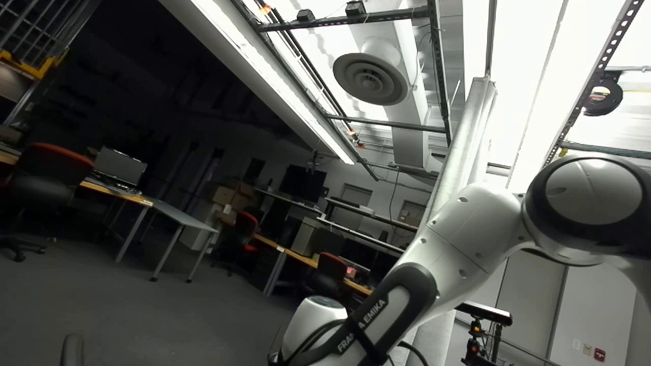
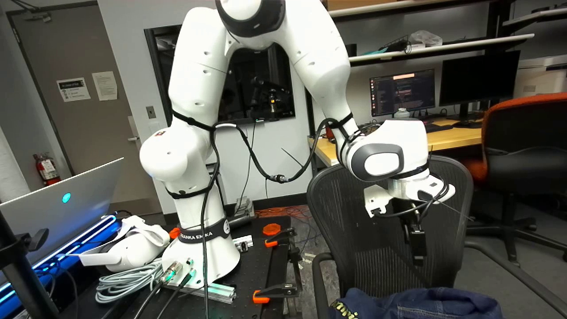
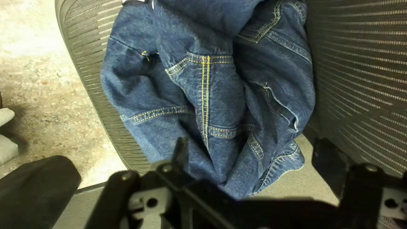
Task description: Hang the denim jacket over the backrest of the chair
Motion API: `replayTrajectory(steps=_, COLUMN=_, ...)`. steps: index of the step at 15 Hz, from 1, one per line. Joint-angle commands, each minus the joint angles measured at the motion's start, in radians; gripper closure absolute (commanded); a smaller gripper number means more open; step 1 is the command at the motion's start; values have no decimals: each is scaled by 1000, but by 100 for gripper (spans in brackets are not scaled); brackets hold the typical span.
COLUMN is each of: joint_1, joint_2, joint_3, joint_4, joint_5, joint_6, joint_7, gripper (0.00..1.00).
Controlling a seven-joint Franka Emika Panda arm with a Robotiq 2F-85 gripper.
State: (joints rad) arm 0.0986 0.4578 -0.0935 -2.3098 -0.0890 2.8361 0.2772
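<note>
The dark blue denim jacket [image 2: 425, 305] lies crumpled on the seat of the black mesh chair, at the bottom of an exterior view. In the wrist view the jacket [image 3: 222, 92] fills the middle, with folds, yellow stitching and a ragged slit. The chair's backrest [image 2: 354, 235] stands upright behind the gripper; its mesh [image 3: 359, 63] also shows at the right of the wrist view. My gripper [image 2: 417, 252] points down in front of the backrest, above the jacket. In the wrist view the gripper [image 3: 251, 148] has its fingers wide apart with nothing between them. An exterior view shows neither jacket nor gripper.
The chair has armrests [image 2: 323, 283] on both sides. The black robot table [image 2: 270, 266] with orange-tipped clamps stands beside it. An orange and black chair [image 2: 527, 128] and a desk [image 2: 452, 135] with monitors stand behind. A cable [image 2: 279, 178] hangs along the arm.
</note>
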Motion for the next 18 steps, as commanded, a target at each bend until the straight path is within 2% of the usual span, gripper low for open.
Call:
replayTrajectory(steps=1, joint_1=89, joint_2=124, joint_3=-65, joint_4=116, joint_5=-14, joint_6=43, joint_7=70, gripper=0)
replayTrajectory(steps=4, joint_1=114, joint_2=164, joint_3=-75, joint_4=178, joint_5=9, joint_6=27, joint_7=80, gripper=0)
replayTrajectory(steps=6, joint_1=93, joint_2=142, joint_3=-47, joint_4=179, joint_5=29, joint_6=9, joint_7=51, gripper=0)
replayTrajectory(steps=13, joint_1=93, joint_2=141, joint_3=-47, joint_4=166, joint_5=29, joint_6=24, joint_7=47, gripper=0)
replayTrajectory(steps=18, joint_1=113, joint_2=216, joint_3=-94, joint_4=226, joint_5=27, joint_6=44, joint_7=95, gripper=0)
